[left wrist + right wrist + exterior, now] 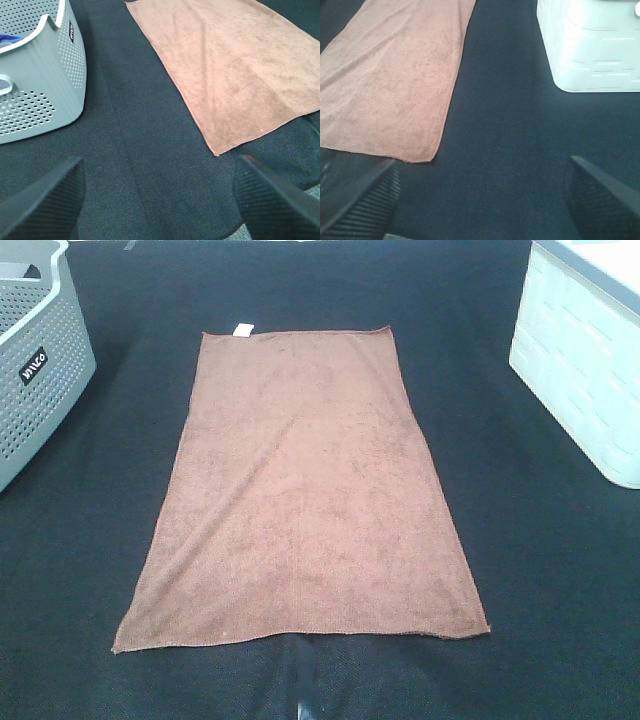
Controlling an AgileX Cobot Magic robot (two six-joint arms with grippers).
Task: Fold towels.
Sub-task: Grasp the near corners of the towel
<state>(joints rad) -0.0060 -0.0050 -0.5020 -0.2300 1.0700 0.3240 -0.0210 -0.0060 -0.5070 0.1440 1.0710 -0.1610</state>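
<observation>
The reddish-brown towel (300, 495) lies flat and spread out lengthwise in the middle of the black table, its small white tag (241, 330) on the far short edge. It also shows in the left wrist view (235, 70) and in the right wrist view (390, 75). My left gripper (160, 200) is open and empty above bare cloth near the towel's near left corner. My right gripper (482, 200) is open and empty near the towel's near right corner. Neither gripper shows in the exterior high view.
A grey perforated basket (35, 360) stands at the far left, also in the left wrist view (35, 85). A white bin (585, 360) stands at the far right, also in the right wrist view (590, 45). The black tablecloth (540, 570) covers the table.
</observation>
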